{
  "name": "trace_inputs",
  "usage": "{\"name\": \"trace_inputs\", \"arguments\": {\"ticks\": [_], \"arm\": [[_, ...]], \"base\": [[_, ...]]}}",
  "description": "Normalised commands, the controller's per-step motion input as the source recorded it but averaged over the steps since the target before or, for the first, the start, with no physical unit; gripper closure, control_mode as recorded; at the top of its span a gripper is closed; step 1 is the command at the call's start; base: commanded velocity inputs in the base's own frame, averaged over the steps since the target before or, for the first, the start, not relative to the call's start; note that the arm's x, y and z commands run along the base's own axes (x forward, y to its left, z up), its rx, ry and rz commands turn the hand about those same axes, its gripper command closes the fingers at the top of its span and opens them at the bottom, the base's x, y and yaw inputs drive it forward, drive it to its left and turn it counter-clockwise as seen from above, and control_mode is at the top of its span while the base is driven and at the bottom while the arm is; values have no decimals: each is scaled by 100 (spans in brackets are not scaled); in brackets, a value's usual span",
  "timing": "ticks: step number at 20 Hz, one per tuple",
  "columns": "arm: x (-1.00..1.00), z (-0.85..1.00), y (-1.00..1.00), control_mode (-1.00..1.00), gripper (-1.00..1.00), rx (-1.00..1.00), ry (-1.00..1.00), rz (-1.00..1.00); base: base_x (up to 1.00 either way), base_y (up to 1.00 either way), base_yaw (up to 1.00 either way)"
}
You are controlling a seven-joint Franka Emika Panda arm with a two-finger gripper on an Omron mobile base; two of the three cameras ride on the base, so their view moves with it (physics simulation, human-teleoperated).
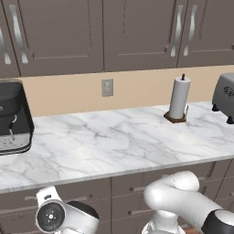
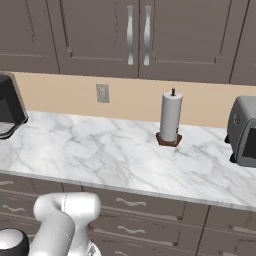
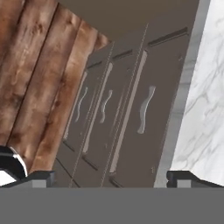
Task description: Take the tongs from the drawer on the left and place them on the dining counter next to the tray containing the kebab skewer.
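Observation:
In the hand view my gripper (image 3: 113,178) is open, its two dark fingertips (image 3: 41,177) far apart with nothing between them. It looks along a stack of grey-brown drawer fronts under the marble worktop. The view is rolled, so the worktop edge runs down the right side. The drawer (image 3: 146,109) nearest the worktop is shut and carries a wavy silver handle. From the right base view the same wide drawer front (image 2: 131,202) sits just under the worktop edge. The tongs are hidden. The dining counter, the tray and the kebab skewer are out of view.
On the long marble worktop (image 1: 114,141) stand a black coffee machine (image 1: 13,116) at the left, a paper towel roll (image 1: 179,98) and a grey toaster (image 1: 225,96) at the right. Upper cabinets (image 1: 137,32) hang above. Wooden floor (image 3: 39,78) lies below the drawers.

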Motion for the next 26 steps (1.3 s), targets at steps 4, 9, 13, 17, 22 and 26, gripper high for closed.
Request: {"name": "trace_inputs", "arguments": {"ticks": [4,9,13,17,22,26], "arm": [[-10,-19,3,-100,-100,-10,0,0],[-1,-31,1,-100,-100,-9,-13,0],[0,-3,1,-100,-100,-13,-37,0],[3,-2,0,-100,-100,-6,-40,0],[1,0,0,-100,-100,0,-44,0],[0,0,0,-100,-100,8,-37,0]], "base": [[0,0,0],[0,0,0],[0,0,0],[0,0,0],[0,0,0],[0,0,0]]}}
